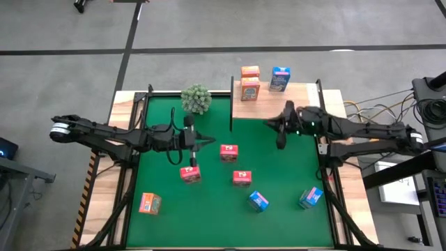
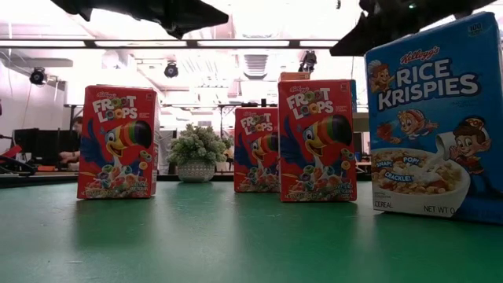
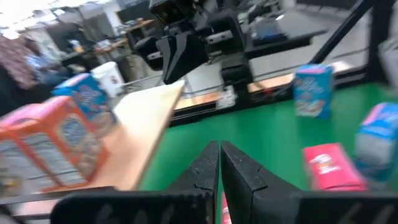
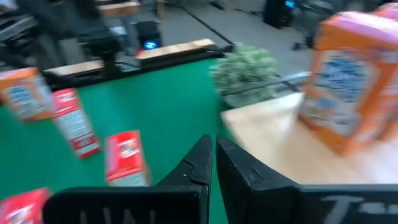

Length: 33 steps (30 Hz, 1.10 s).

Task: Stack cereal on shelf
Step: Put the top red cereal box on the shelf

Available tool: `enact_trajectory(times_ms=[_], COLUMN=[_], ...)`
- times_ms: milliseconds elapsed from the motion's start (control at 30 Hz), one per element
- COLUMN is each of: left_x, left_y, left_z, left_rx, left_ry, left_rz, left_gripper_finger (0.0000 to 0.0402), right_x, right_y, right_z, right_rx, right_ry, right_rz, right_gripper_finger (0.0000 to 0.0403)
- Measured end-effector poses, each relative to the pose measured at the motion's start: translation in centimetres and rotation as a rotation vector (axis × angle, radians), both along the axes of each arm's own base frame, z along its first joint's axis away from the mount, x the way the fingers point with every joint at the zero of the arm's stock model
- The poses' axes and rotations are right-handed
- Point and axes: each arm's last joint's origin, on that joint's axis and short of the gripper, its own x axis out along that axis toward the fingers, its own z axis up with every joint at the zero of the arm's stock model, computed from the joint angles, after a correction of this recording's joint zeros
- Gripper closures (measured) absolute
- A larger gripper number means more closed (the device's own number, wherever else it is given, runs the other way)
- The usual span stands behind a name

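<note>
On the shelf [image 1: 293,104], a light board at the mat's far right, stand two orange cereal boxes [image 1: 250,89] and a blue one [image 1: 279,79]. On the green mat [image 1: 209,223] stand three red boxes [image 1: 228,151], two blue boxes [image 1: 258,201] and an orange box [image 1: 149,203]. My left gripper [image 1: 209,141] hovers shut above the mat's left middle, holding nothing. My right gripper [image 1: 270,124] hovers shut by the shelf's near edge, holding nothing. In the wrist views the shut fingers of the left gripper [image 3: 219,150] and the right gripper [image 4: 211,147] have nothing between them.
A round green plant [image 1: 196,98] stands at the mat's far edge, left of the shelf. A thin black post [image 1: 231,104] rises at the shelf's left end. Bare mat lies between the red boxes and the shelf.
</note>
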Motion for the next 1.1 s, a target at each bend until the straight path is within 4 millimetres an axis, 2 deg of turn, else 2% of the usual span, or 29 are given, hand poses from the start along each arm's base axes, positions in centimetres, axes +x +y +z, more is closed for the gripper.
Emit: enact_trajectory(times_ms=[167, 333, 467, 600, 867, 1100], left_x=[0.3, 1.2, 2.0, 2.5, 2.2, 2.4], left_y=[-0.2, -0.7, -1.0, -1.1, -1.0, -1.0], left_z=[-0.2, -1.6, -3.4, -4.2, -4.5, -4.9], left_rx=[-0.124, -0.231, -0.216, -0.209, -0.163, -0.154], left_ry=[-0.014, 0.045, 0.122, 0.158, 0.208, 0.218], left_rz=[-0.042, -0.055, -0.061, -0.058, -0.058, -0.057], left_gripper_finger=[0.0402, 0.0402, 0.0402, 0.0402, 0.0402, 0.0402], right_x=[0.1, 1.4, 2.6, 4.2, 7.2, 9.7], right_y=[1.8, 3.1, 3.8, 4.5, 4.9, 4.9], right_z=[-2.0, -2.8, -2.8, -2.7, -1.8, -2.1], right_rx=[-0.012, -0.038, -0.031, -0.044, -0.07, -0.077], right_ry=[-0.019, -0.052, -0.037, -0.002, 0.088, 0.178], right_rz=[0.091, 0.162, 0.196, 0.235, 0.255, 0.218], right_gripper_finger=[0.039, 0.039, 0.039, 0.039, 0.039, 0.0389])
